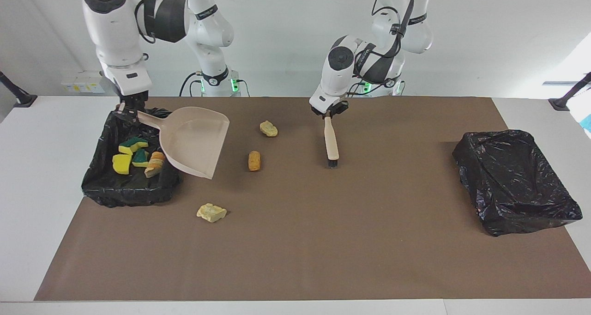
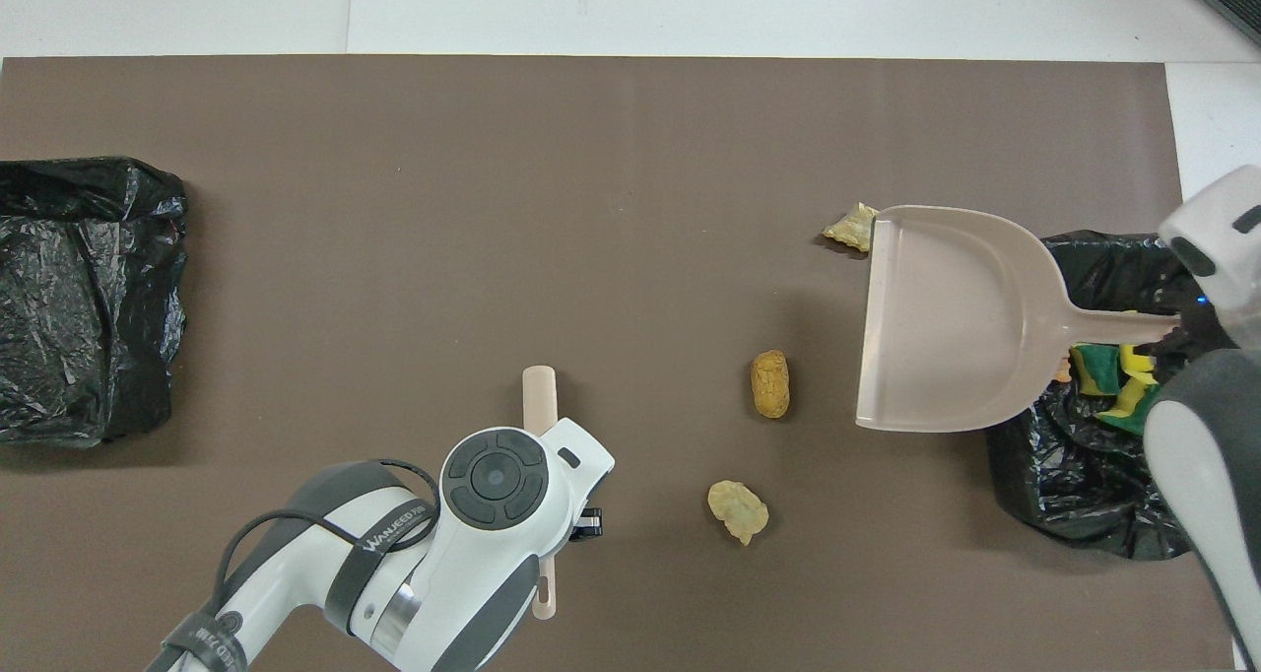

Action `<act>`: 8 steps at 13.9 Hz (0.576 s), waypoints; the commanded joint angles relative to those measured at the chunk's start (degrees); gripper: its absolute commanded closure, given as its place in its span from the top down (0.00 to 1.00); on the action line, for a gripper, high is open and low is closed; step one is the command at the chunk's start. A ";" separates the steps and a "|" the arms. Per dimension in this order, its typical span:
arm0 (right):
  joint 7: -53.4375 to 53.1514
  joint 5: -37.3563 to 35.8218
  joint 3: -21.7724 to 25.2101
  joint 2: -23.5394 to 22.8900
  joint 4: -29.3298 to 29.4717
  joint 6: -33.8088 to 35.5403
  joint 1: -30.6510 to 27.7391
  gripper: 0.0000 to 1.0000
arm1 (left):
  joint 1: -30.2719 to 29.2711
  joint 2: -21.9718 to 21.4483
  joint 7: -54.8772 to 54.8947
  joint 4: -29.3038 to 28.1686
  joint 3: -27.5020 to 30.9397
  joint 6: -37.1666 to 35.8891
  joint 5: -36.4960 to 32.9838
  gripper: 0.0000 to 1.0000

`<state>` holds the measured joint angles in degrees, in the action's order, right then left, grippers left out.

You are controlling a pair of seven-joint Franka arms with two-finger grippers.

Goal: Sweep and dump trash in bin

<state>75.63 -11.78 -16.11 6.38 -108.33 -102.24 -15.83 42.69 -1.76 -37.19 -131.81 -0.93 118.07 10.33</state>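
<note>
Right gripper (image 1: 130,116) clenched the smooth beige dustpan (image 1: 194,142) beside the crinkly black bin (image 1: 99,185); left gripper (image 1: 328,114) gripped the brush (image 1: 330,142)

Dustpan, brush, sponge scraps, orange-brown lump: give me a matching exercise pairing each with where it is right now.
Things:
1. dustpan
2. brush
3. sponge scraps
4. orange-brown lump

Places:
A. lying loose on the brown mat
B. in the black-lined bin at the right arm's end
C. held by the left gripper
D. held by the right gripper

Pairs: 1-D, 2-C, 3-B, 4-A
</note>
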 commanded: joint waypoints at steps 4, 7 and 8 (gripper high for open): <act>-28.38 6.57 0.11 -4.97 0.14 -0.77 5.81 0.00 | -0.59 -1.40 5.11 -3.28 1.37 1.46 0.66 0.05; -42.18 9.32 0.02 -7.34 0.14 -4.71 8.70 0.00 | -0.68 -1.40 3.71 -2.32 1.54 0.41 0.66 1.00; -46.93 9.32 -0.06 -8.56 0.14 -6.64 9.67 0.00 | -0.85 -1.75 3.62 -1.70 1.89 -0.29 0.66 1.00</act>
<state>36.93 -3.94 -16.21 -0.52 -108.49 -105.84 -8.02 42.38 -1.87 -33.65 -133.02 0.43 118.41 10.33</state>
